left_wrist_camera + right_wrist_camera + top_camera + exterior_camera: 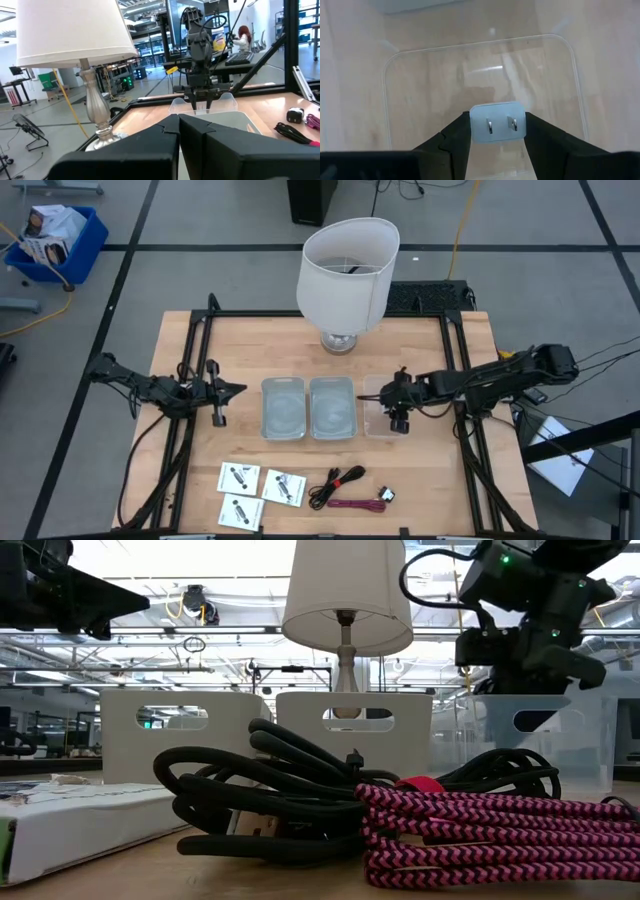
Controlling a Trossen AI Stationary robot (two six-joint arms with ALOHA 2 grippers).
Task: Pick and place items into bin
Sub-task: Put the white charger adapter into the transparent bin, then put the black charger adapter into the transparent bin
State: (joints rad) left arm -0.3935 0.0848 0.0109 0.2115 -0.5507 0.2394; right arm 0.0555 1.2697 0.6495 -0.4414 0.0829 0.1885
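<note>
White plug block partly hidden between right tool fingers; red cable cut off by low view's edge.

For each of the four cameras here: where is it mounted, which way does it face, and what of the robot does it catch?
High: overhead, straight down; both arms, three clear plastic bins.
Low: table height, level across black cable and red braided cable; right gripper above.
Left wrist: past shut left gripper toward right arm.
Right wrist: down into a bin; fingers hold white two-prong plug.
Shared: big white lampshade in high, low, left wrist.
</note>
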